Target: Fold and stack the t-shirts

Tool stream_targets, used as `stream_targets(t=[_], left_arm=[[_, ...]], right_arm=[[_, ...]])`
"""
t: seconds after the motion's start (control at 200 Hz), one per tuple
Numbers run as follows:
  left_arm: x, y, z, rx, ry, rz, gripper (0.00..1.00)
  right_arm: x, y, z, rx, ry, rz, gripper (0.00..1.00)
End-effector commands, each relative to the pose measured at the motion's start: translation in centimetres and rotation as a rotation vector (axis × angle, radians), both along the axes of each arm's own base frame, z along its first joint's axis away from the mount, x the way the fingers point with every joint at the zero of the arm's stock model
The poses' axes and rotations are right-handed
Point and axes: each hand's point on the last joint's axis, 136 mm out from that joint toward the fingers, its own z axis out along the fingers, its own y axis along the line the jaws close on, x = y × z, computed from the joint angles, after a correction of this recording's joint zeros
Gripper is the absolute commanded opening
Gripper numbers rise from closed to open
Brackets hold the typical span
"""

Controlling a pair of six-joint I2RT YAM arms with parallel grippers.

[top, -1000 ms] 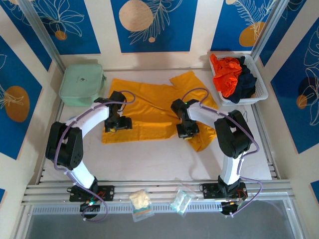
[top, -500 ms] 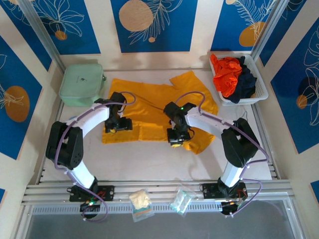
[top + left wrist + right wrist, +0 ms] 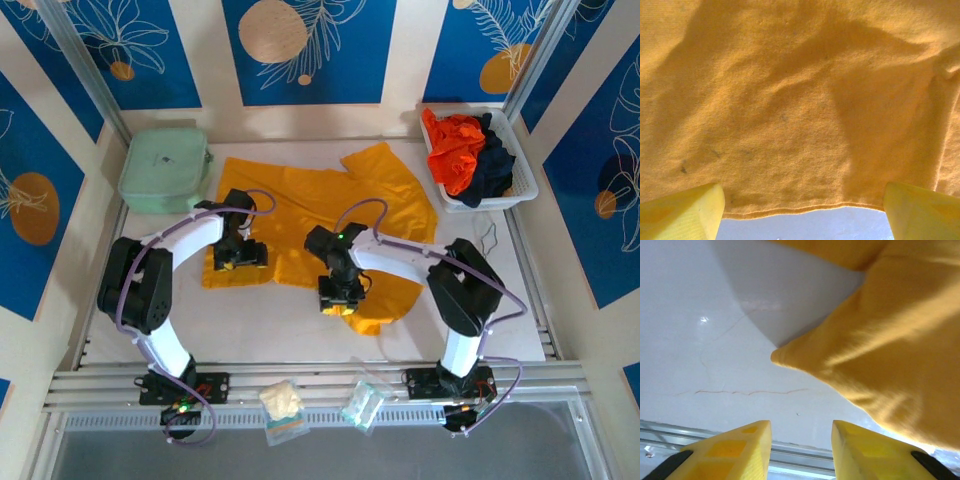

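The golden-yellow t-shirt (image 3: 790, 100) is showing matt, finely knitted soft cloth, while the table (image 3: 700, 340) under it is gleaming smooth and glossy.

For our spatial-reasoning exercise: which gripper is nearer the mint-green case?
Left. The left gripper is over the yellow t-shirt just near-right of the mint-green case; the right gripper is farther right, at the shirt's near edge.

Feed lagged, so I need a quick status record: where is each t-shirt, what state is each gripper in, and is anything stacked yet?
yellow t-shirt: spread on the table, wrinkled, not neatly folded
left gripper: open, over the shirt's near hem
right gripper: open, nothing between its fingers, a cloth corner just ahead
orange-red t-shirt: crumpled in the white basket, far right
navy t-shirt: crumpled beside it, same basket
stack: none yet
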Motion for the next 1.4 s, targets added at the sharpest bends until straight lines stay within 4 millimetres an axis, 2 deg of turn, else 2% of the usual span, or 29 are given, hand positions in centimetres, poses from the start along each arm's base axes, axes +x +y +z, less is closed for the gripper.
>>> stream_targets(t=[0.0, 0.045, 0.14, 0.28, 0.385, 0.59, 0.906, 1.061, 1.186, 1.296, 1.396], left_arm=[[-0.1, -0.3, -0.1, -0.007, 0.008, -0.030, 0.83], [-0.1, -0.3, -0.3, -0.002, 0.009, -0.029, 0.83], [-0.3, -0.1, -0.8, 0.006, 0.020, -0.022, 0.83], [-0.6, 0.6, -1.4, 0.040, 0.034, 0.028, 0.83], [-0.9, 0.8, -1.9, 0.040, 0.034, 0.078, 0.83], [-1.2, 2.4, -2.8, 0.117, 0.030, 0.125, 0.83], [0.1, 1.7, -4.6, 0.113, 0.057, 0.100, 0.83], [0.6, 1.8, -5.3, 0.135, 0.073, 0.086, 0.83], [0.5, 1.8, -5.6, 0.141, 0.085, 0.082, 0.83], [-0.4, 2.1, -5.5, 0.146, 0.097, 0.087, 0.83], [-2.4, 2.8, -5.4, 0.157, 0.129, 0.095, 0.83]], right_arm=[[1.0, -3.4, 3.2, -0.047, -0.078, -0.090, 0.35], [1.5, -5.0, 3.0, -0.056, -0.087, -0.131, 0.33], [2.6, -7.9, 1.1, -0.027, -0.077, -0.239, 0.29], [4.7, -11.2, -1.7, -0.009, -0.070, -0.386, 0.22], [5.3, -13.3, -3.5, -0.060, -0.055, -0.460, 0.19], [6.0, -15.8, -6.2, -0.144, 0.004, -0.523, 0.14], [10.3, -18.5, -6.6, -0.200, -0.011, -0.514, 0.11], [12.2, -18.9, -6.5, -0.198, -0.016, -0.492, 0.10], [11.5, -18.6, -6.3, -0.201, 0.003, -0.462, 0.08], [9.0, -19.2, -5.9, -0.224, 0.018, -0.456, 0.08], [6.3, -20.3, -5.6, -0.255, 0.030, -0.457, 0.08]])
